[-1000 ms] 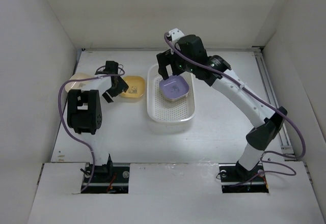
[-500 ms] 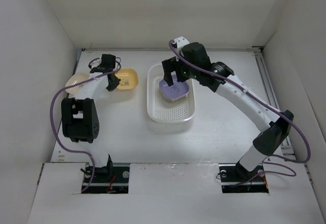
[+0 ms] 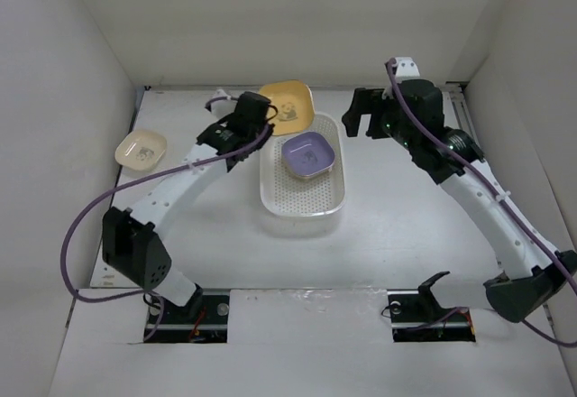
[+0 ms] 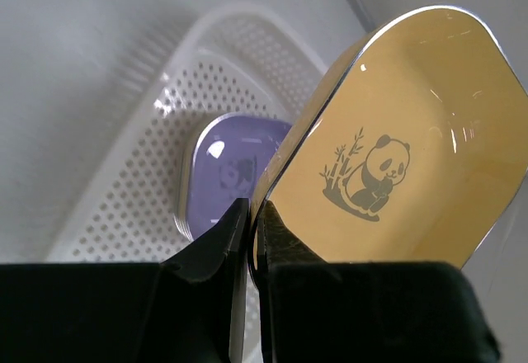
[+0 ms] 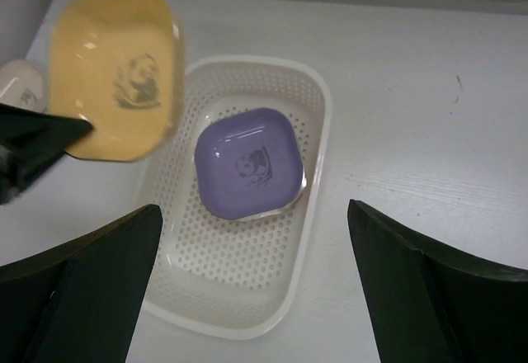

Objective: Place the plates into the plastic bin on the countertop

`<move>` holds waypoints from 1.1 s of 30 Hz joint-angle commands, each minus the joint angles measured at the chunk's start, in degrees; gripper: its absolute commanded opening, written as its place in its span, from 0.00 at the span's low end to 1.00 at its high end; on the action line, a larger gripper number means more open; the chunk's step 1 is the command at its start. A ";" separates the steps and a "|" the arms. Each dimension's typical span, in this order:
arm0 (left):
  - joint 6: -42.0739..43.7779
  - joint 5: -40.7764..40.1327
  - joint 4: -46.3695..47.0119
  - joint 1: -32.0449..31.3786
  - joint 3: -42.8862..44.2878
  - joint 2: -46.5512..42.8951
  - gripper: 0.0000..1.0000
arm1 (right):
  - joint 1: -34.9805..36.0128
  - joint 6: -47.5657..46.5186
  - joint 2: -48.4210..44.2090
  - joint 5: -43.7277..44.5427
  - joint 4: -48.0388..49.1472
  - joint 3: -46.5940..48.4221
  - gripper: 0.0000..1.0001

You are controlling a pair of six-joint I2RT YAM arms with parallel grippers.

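Note:
My left gripper [image 3: 263, 122] is shut on the rim of a yellow plate [image 3: 287, 108] with a panda picture, held tilted in the air over the plastic bin's [image 3: 302, 209] far left corner. In the left wrist view the jaws [image 4: 252, 214] pinch the yellow plate's [image 4: 396, 157] edge. A lavender plate [image 3: 309, 155] lies in the far half of the bin. My right gripper [image 3: 361, 129] hovers open, off the bin's far right corner, holding nothing. A cream plate [image 3: 141, 149] rests on the countertop [image 3: 397, 226] at the far left.
White walls close in the countertop on the left, the back and the right. The bin's near half [image 5: 223, 272] shows bare perforated bottom. A purple cable loops beside the left arm [image 3: 81, 235].
My left gripper shut on the yellow plate, lifted it from the countertop left of the bin and carried it right. My right gripper drew back from the lavender plate to the right.

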 commanded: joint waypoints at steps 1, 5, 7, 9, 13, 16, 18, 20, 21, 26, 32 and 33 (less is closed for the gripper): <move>-15.28 -4.42 -0.14 -3.69 1.45 3.92 0.00 | -1.69 1.74 -4.57 0.17 3.40 -0.15 1.00; -24.78 -7.95 1.18 -8.18 -1.52 6.04 0.00 | -2.75 1.74 -7.65 -0.97 2.78 -0.68 1.00; -25.77 -5.51 5.83 -8.19 -3.29 7.18 0.00 | -3.28 2.27 -8.45 -2.46 2.78 -1.38 1.00; -27.27 -3.74 5.84 -8.19 -2.51 10.16 0.00 | -3.89 2.27 -8.97 -2.99 2.78 -1.91 1.00; -29.46 -1.62 2.17 -9.77 0.48 14.39 0.00 | -4.51 2.27 -8.97 -3.60 2.78 -2.43 1.00; -32.37 -1.62 1.54 -9.77 -0.56 15.01 0.00 | -5.21 2.27 -9.50 -5.19 3.31 -3.66 1.00; -33.16 -1.09 5.22 -10.29 -2.32 15.01 0.00 | -5.74 2.27 -10.11 -5.80 4.71 -4.27 1.00; -33.16 -0.48 6.45 -10.82 -2.86 15.53 0.00 | -6.27 2.27 -10.12 -6.60 4.72 -4.28 1.00; -33.16 -0.48 6.46 -10.83 -2.33 15.54 0.00 | -6.27 2.27 -10.12 -6.60 4.72 -4.28 1.00; -35.10 -1.01 0.84 -12.14 2.33 17.65 0.17 | -6.80 2.27 -11.34 -6.60 4.72 -4.80 1.00; -36.94 -1.62 1.36 -12.67 -0.83 14.93 0.14 | -7.32 2.27 -11.87 -7.65 4.72 -4.81 1.00; -36.94 -1.62 1.36 -12.67 -1.44 13.88 0.18 | -7.32 2.27 -11.87 -7.65 4.72 -4.81 1.00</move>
